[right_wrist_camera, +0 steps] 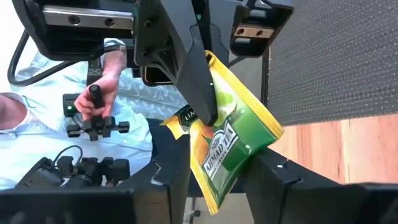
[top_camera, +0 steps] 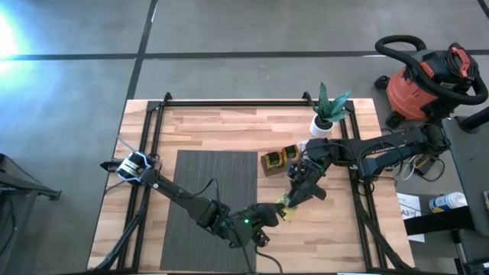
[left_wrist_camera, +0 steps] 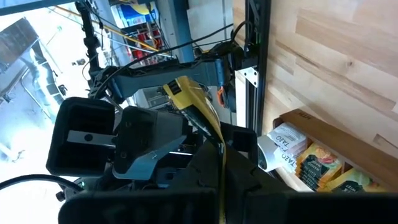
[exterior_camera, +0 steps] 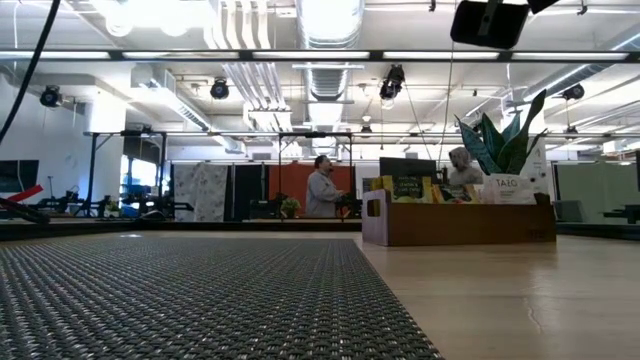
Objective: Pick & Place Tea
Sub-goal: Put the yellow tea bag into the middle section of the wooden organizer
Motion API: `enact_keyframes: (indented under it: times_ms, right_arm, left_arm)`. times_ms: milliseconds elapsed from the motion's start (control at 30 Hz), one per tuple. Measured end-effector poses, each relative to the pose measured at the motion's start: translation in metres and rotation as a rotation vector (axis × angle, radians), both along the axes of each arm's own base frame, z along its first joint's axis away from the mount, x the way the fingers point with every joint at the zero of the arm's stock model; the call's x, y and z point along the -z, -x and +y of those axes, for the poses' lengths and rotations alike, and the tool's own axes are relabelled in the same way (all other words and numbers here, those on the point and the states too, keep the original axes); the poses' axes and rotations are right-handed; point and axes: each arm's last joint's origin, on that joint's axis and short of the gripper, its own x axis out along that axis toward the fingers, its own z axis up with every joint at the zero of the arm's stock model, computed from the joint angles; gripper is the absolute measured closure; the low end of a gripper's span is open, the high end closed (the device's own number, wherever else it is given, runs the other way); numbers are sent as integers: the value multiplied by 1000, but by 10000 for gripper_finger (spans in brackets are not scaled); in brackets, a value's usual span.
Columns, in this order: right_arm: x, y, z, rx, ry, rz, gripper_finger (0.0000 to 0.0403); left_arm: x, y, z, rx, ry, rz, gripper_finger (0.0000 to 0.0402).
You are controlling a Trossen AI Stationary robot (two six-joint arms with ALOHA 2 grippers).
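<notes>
Left gripper (top_camera: 281,211) is clamped on a yellow-green tea sachet (right_wrist_camera: 231,146), held above the table (top_camera: 221,126). Right gripper (top_camera: 292,200) meets it, fingers apart around the sachet.

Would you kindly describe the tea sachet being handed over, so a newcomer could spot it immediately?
Look at the wooden table, near its front edge right of the grey mat, where the two end effectors meet. The yellow-and-green sachet is pinched between them, up off the table, unlike those stored in the wooden tray.
</notes>
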Motion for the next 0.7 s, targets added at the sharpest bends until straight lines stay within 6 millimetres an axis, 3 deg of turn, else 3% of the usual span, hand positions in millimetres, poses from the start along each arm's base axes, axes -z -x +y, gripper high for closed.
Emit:
enact_keyframes:
  times_ms: [467,700]
  right_arm:
    - [0,0,0,-23,61,-72,384]
    - [1,0,-1,-3,81,-78,387]
  left_arm:
    - [-2,-1,1,-9,46,-35,392]
    - [-4,-1,2,-63,170,-109,358]
